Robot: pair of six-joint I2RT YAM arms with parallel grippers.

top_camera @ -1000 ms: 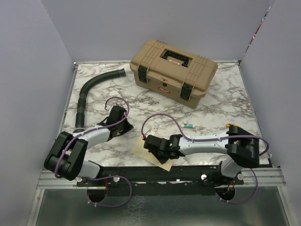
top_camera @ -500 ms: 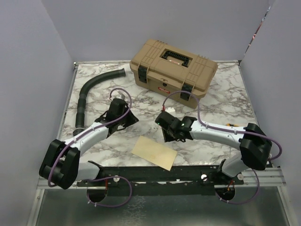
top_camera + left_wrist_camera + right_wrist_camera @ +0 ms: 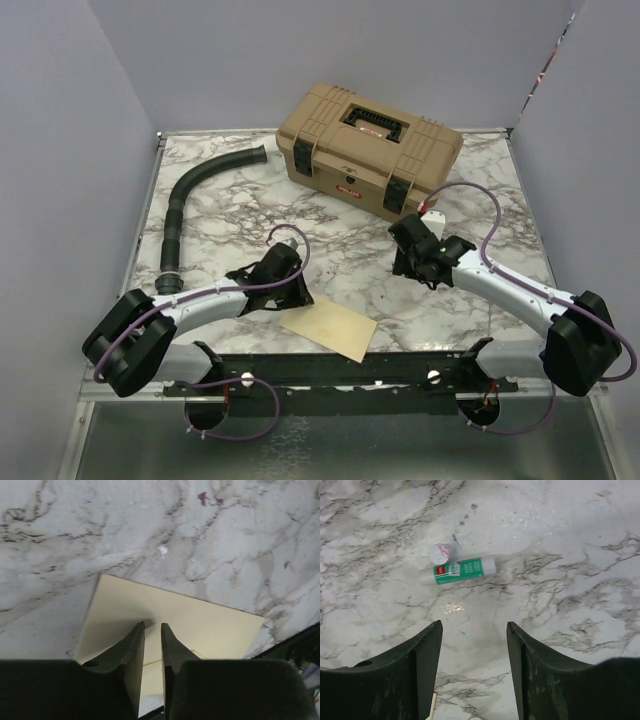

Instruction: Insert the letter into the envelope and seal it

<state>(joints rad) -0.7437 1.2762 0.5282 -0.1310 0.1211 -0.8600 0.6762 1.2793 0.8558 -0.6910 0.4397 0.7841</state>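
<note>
Right wrist view: the glue stick point(image 3: 457, 570) bore a green label whose white lettering was too small to read, with its cap point(image 3: 440, 553) just beside it. The right gripper point(image 3: 474, 626) hung above them, jaws wide and empty. The envelope point(image 3: 328, 330) lay flat by the near edge of the table point(image 3: 480, 200), its long axis slanting from far-left to near-right. The left gripper point(image 3: 152, 625) hovered over it, jaws slightly parted and grasping nothing.

Top view high, rear, angled down – wrist views near table point(image 3: 350, 250); left shares envelope point(image 3: 328, 331).
</note>
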